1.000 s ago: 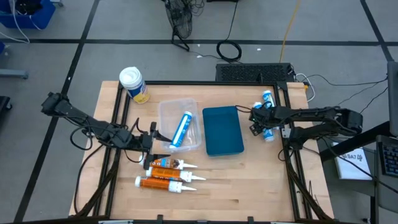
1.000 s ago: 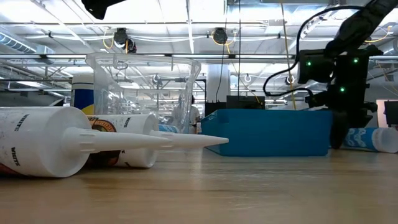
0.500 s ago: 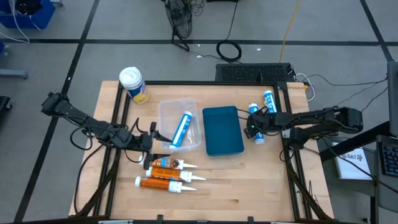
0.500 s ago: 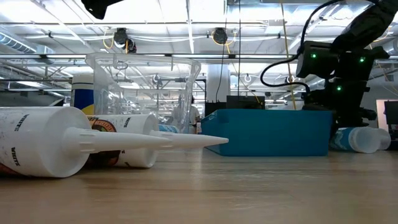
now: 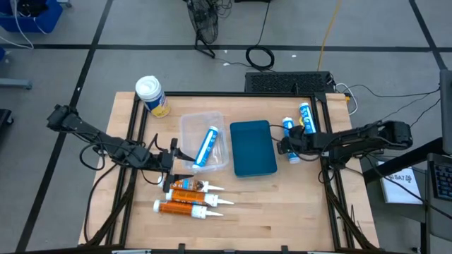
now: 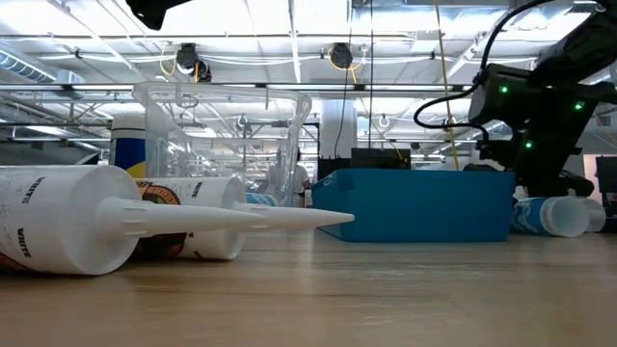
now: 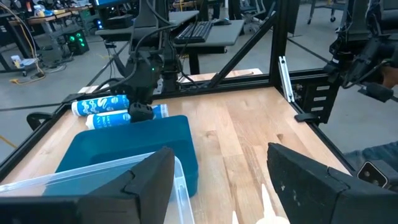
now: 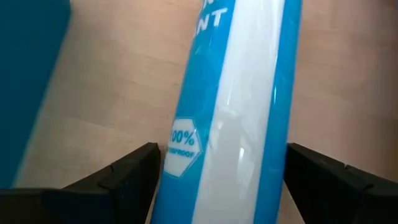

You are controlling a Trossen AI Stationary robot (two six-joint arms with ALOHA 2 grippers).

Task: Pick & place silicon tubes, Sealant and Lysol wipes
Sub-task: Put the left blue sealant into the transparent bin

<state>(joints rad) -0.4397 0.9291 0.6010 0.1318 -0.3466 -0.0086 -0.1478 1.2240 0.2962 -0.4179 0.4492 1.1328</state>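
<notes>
My right gripper (image 5: 285, 147) is low at the table's right, open, with one finger on each side of a blue and white silicone tube (image 8: 233, 106) that lies on the wood next to the blue lid (image 5: 253, 148). A second blue tube (image 5: 305, 116) lies just beyond it. A third blue tube (image 5: 205, 147) lies in the clear bin (image 5: 189, 127). Three orange sealant cartridges (image 5: 185, 186) lie on the table near the front. The Lysol wipes (image 5: 150, 95) stand upright at the far left. My left gripper (image 5: 171, 159) hovers open by the bin's near left corner.
The blue lid shows as a low wall (image 6: 415, 204) between the bin and the right-hand tubes. Black frame rails (image 5: 326, 176) run along the table's right and left sides. Bare wood (image 5: 282, 212) lies at the near right.
My right gripper has gone a little toward the table's left edge and down, and now stands astride the nearer blue tube. My left arm has kept still.
</notes>
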